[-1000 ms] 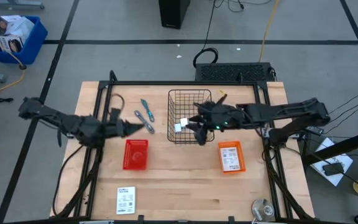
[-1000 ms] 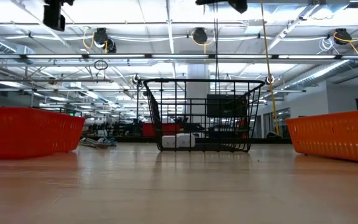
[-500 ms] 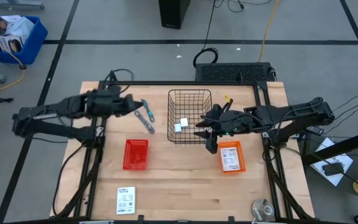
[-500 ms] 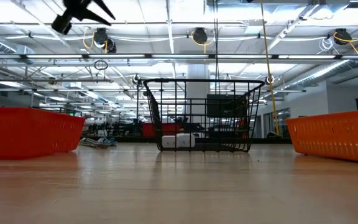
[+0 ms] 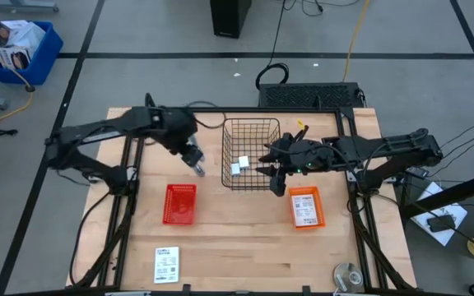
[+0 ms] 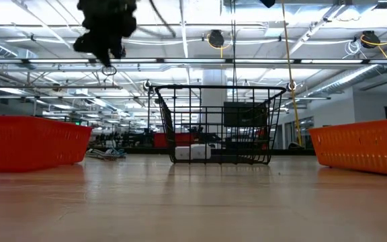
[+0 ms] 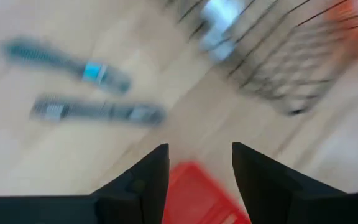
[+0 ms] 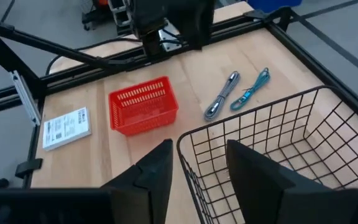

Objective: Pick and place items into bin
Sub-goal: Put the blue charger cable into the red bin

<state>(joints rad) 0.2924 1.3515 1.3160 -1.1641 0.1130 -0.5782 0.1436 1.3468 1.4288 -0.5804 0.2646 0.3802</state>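
Cables on the wood: grey bundled cable (image 7: 98,111) and teal-blue bundled cable, side by side, just ahead of left gripper (image 7: 197,163), long axes crosswise to its empty, parted fingers. Right gripper (image 8: 194,163), empty and part-open, over the wire basket (image 5: 251,153), farther away.

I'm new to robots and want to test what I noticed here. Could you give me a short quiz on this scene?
1. True or false: the black wire basket is empty.
2. Which tray holds a white printed card? A) the red tray B) the orange tray
3. What lies on the wood below the left gripper?

Key
1. False: two small white blocks sit inside it.
2. B. Another card lies loose near the table's front edge.
3. Two bundled cables, one grey, one teal-blue, side by side. The left gripper's jaws stand open; the right gripper hangs at the basket's edge, jaws apart.
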